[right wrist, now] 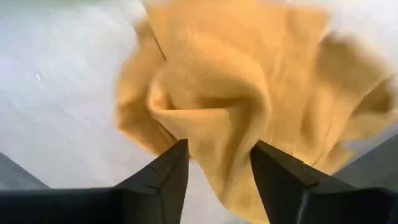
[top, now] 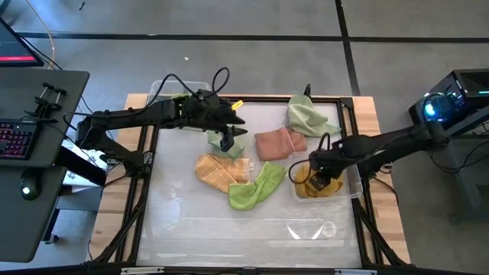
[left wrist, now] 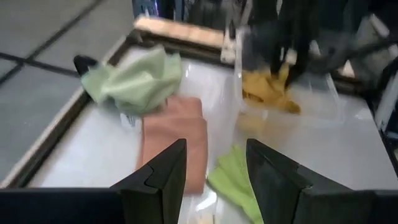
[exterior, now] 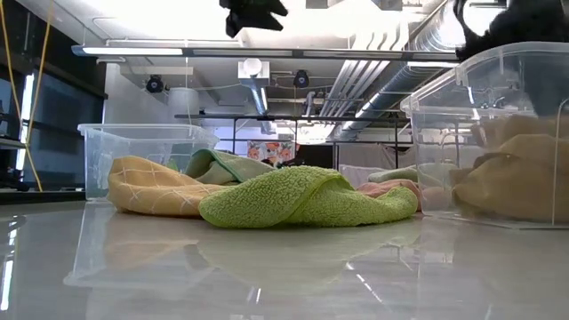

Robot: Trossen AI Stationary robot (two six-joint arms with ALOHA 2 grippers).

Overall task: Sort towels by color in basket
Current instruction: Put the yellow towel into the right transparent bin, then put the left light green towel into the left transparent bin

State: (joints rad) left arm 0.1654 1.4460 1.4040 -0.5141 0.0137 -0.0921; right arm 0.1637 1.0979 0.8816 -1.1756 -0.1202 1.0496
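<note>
Around your worktable: desk gear, floor and ceiling

On your left stands a dark desk (top: 38, 130) with a red-lit keyboard (top: 15, 141); far right, a dark machine with a blue light (top: 435, 107). Grey floor (top: 252, 53) lies beyond the table's (top: 199, 221) far edge. Ceiling ducts (exterior: 391, 44) show in the low view.

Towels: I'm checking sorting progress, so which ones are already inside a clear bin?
The mustard yellow towel, lying in the clear bin on the table's right under the right gripper. A green one is in the clear bin at the back left; the others lie loose on the table top.
</note>
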